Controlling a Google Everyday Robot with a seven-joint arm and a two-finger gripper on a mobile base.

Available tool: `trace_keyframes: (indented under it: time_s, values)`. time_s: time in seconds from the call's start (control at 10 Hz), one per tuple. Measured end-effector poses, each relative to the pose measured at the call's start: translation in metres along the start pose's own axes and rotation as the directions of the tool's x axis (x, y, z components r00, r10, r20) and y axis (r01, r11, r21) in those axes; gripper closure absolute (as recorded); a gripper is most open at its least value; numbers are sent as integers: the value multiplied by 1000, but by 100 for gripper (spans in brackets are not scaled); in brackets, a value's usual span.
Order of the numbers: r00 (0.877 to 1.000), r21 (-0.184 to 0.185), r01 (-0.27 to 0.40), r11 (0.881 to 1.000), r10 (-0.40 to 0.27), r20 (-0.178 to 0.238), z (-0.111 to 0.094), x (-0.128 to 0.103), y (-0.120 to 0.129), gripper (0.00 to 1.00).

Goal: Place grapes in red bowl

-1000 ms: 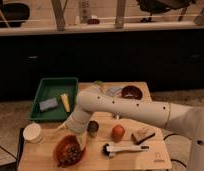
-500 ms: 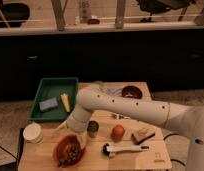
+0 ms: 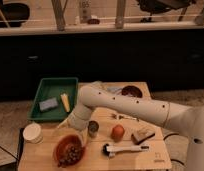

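Above red bowl [image 3: 57,148]: hand [image 3: 70,127] (seemingly spread, tips obscured); grapes [image 3: 71,154] inside.

No text here can be read with certainty. On the far ledge, a pale item [image 3: 84,6] carries dark marks that may be digits, but they are too blurred to make out. Toward the near right corner of the wooden table [image 3: 95,161] a small dark mark [image 3: 156,161] sits on the top, and it is just as illegible. The gripper [image 3: 71,131], hanging just above the red bowl [image 3: 57,146] at the near left of the table, shows no label that can be read.
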Motion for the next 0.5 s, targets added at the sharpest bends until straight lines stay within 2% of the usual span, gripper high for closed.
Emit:
trace_keyframes:
  time_s: [0.5]
  values:
    - [1000,-2,10,1000,-10,13,-2,1,-1,20]
